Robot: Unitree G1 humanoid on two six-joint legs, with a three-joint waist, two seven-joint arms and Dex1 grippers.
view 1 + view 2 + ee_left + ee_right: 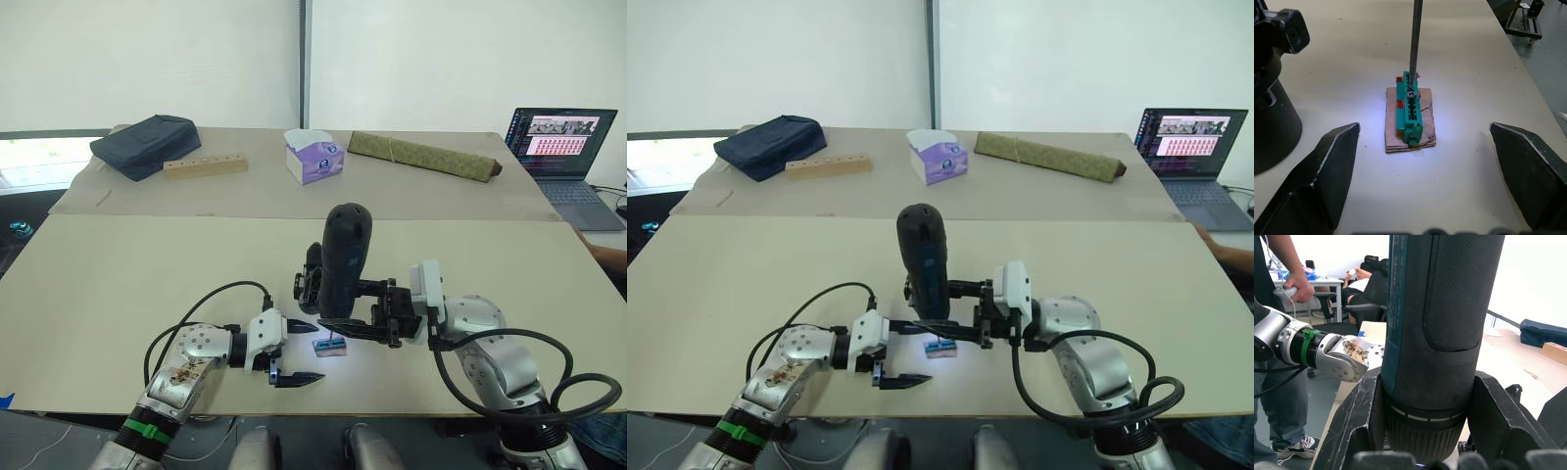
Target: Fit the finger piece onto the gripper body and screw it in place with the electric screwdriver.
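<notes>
On the far left of the table (118,284) we see a dark blue bag (145,145) at the back, with a wooden block (205,166) just beside it. Closer to us, the left gripper (297,352) sits low over the table with its two black fingers (1317,181) spread wide apart, holding nothing. Right in front of it is a small green block (1410,110) on a bit of brown card (1425,132). The thin metal bit (1415,39) comes straight down and touches the top of the green block. The bit belongs to the electric screwdriver (345,257), which stands upright. The right gripper (351,328) squeezes it tight near its lower end. Just behind the screwdriver we see the gripper body standing on the table. Farther back are a purple tissue box (314,156) and a long olive-green roll (423,155). A laptop (566,147) sits open at the far right. In the right wrist view, a person (1276,333) stands beside the table.
</notes>
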